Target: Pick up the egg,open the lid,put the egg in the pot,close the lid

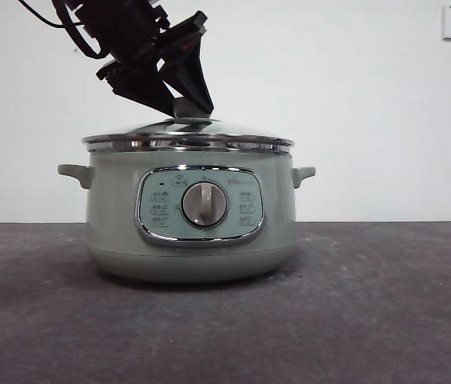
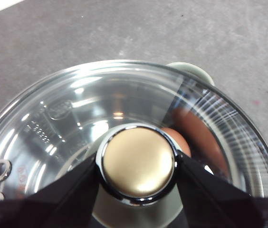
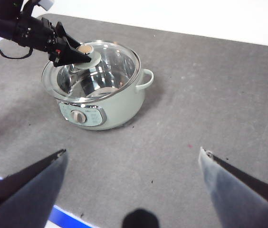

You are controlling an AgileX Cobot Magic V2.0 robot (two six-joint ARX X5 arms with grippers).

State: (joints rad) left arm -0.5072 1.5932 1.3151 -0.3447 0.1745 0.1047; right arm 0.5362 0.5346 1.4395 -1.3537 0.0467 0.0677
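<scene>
- The left end effector [image 2: 138,164] is clamping the lid's knob [image 2: 138,161] from both sides, its black jaws pressing against the chrome collar, probably so the lid can be seated squarely on the pot.
- The lid [image 1: 187,136] is lying flat on the pot [image 1: 189,240], its chrome rim sitting level all round the pot's top edge, which suggests the closing step is nearly finished.
- The egg [image 2: 179,142] is resting inside the pot, showing through the glass dome as a brown-orange oval just beside the knob, with a stretched reflection of it on the glass.
- The pot is standing upright on the grey surface [image 1: 385,312], pale sage-green, with its grey dial [image 1: 205,204] facing the front camera.
- The right end effector [image 3: 134,190] is waiting well apart from the pot, its jaws spread wide and holding nothing.
- What seems to be remaining is for the left jaws to be letting go.
</scene>
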